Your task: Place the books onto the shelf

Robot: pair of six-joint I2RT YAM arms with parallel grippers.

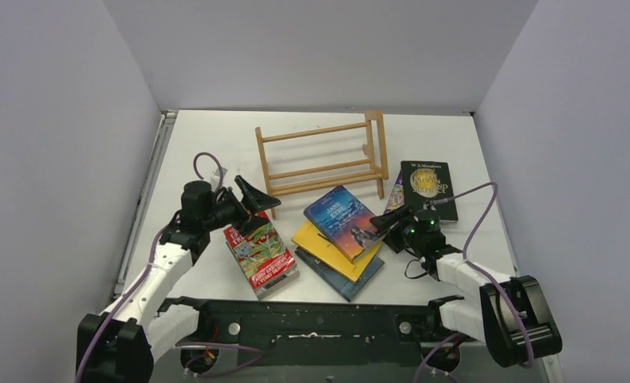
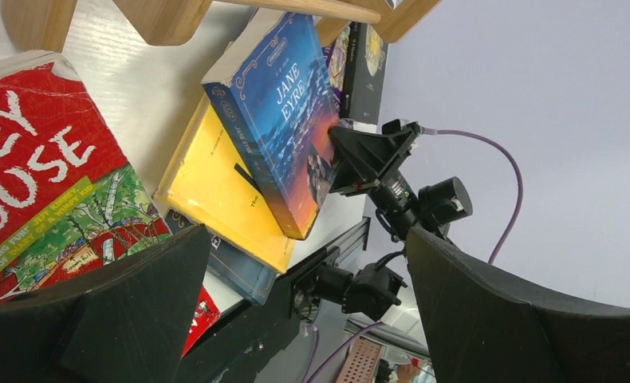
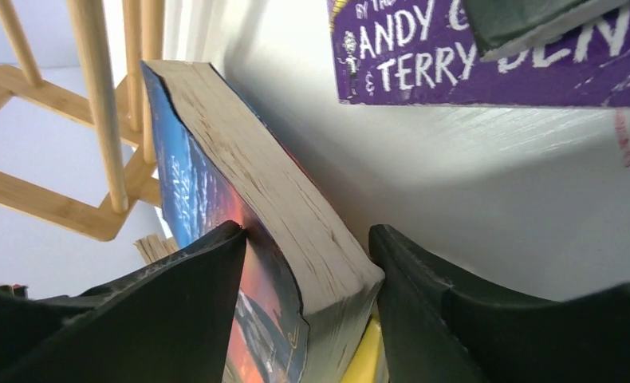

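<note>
The right tool (image 1: 383, 222) grasps the blue book (image 1: 342, 222) at its right edge; the right wrist view shows one finger (image 3: 176, 303) on the cover and the other against the page edge, a contact the top view does not show; this book lies on a yellow book (image 1: 320, 243) in the middle of the worktop (image 1: 216, 144), in front of the shelf (image 1: 320, 159); the left tool (image 1: 261, 212) hangs released, jaws wide, over the red-green book (image 1: 262, 257); only the right wrist view shows the purple book (image 3: 487, 72) clearly; the black book (image 1: 430, 190) lies right of the shelf.
</note>
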